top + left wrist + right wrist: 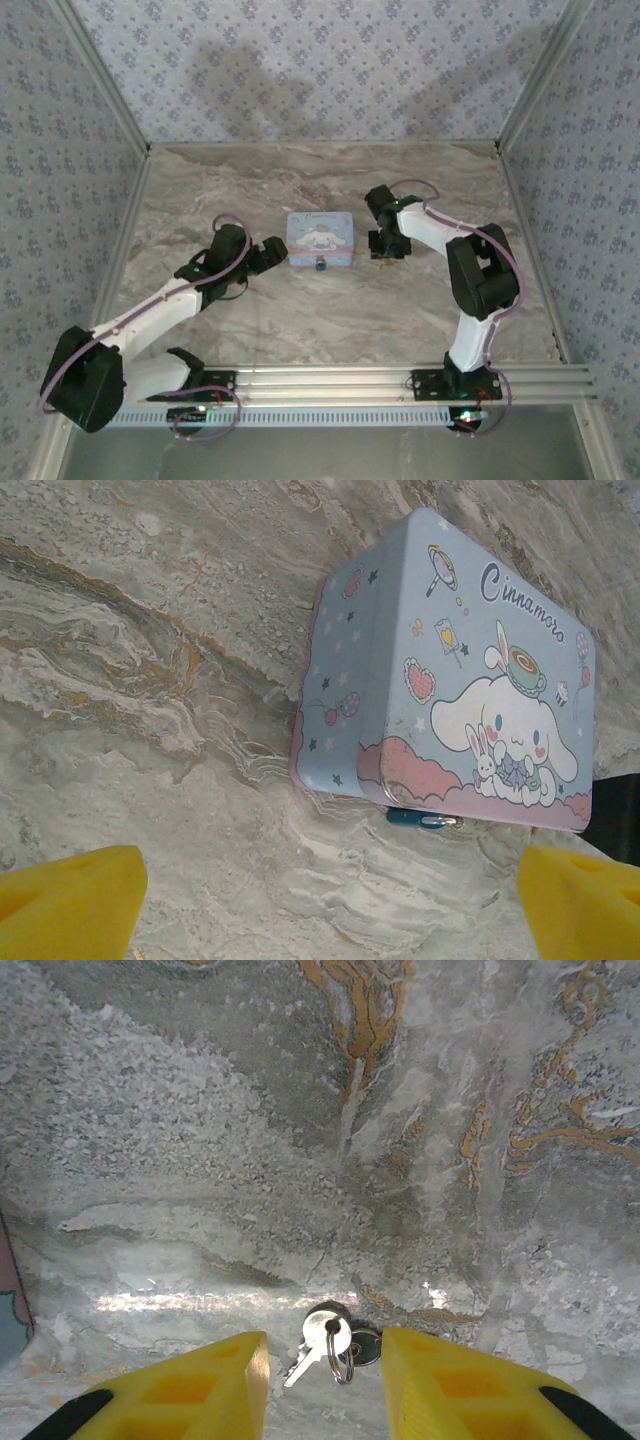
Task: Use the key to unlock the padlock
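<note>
Right jaws astride key [314, 1348] | left jaws wide, facing padlock [415, 818]

Box [319, 240] stands mid table [330, 320], blocks straight path across; padlock [415, 818] tucked vs its near wall. Bare top all round key [318, 1340], free room each side.

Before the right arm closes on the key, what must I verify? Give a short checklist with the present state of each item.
1. Key lies between the right gripper fingers: ok.
2. Right jaws apart, key not yet pinched: ok.
3. Key flat on the table, nothing on top of it: ok.
4. Padlock in sight at the box front edge: ok.
5. Left gripper open, facing the box: ok.
6. Padlock shackle locked or open: cannot tell.
</note>
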Robot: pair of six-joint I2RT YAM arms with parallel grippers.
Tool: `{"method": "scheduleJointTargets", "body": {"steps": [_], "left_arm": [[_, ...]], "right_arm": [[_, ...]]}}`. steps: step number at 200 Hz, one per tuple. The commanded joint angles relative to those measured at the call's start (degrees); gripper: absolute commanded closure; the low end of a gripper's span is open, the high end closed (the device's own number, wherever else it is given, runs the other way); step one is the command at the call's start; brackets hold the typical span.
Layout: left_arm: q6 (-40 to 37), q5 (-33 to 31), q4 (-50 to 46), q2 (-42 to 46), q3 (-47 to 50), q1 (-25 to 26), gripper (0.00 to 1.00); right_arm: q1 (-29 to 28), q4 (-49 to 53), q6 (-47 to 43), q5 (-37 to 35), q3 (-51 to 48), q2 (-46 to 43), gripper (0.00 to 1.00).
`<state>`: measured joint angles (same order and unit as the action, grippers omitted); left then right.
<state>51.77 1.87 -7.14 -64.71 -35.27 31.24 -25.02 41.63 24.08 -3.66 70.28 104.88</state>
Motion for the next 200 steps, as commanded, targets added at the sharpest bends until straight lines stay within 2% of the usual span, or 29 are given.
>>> {"method": "scheduleJointTargets", "body": {"steps": [1,53,64,79,102,115,134,171,200], "left_arm": [[0.7,-0.3,-0.2,1.2,0.6,0.0,0.05],[1.4,-0.4,-0.1,1.8,1.7,0.0,0.05],[1.6,-0.3,-0.1,2.0,1.9,0.0,0.04],[1.8,-0.4,0.0,2.1,2.3,-0.1,0.05],[2.2,-0.5,0.1,2.3,2.7,-0.2,0.05],[2.3,-0.5,0.2,2.5,2.7,-0.3,0.05],[2.4,-0.6,0.1,2.5,2.7,-0.2,0.05],[2.5,-0.2,-0.1,2.6,2.7,-0.3,0.05],[1.2,0.5,-0.9,3.0,1.4,0.3,0.05]], "right_arm": [[-0.2,1.0,-0.2,0.6,-0.8,1.1,0.63],[0.5,-0.2,0.0,1.0,-3.3,2.0,0.65],[0.7,-0.5,0.1,1.4,-3.7,2.1,0.71],[0.8,-0.5,0.0,1.6,-4.0,2.1,0.72],[1.1,-1.5,0.1,2.0,-5.3,2.0,0.80],[1.6,-2.1,0.1,2.8,-6.1,2.1,0.92],[1.8,-3.2,0.1,3.5,-7.0,1.9,1.00],[1.8,-3.4,-0.2,3.6,-7.0,-0.2,1.00],[1.8,-3.3,-0.1,3.9,-6.6,-6.0,1.00]]}}
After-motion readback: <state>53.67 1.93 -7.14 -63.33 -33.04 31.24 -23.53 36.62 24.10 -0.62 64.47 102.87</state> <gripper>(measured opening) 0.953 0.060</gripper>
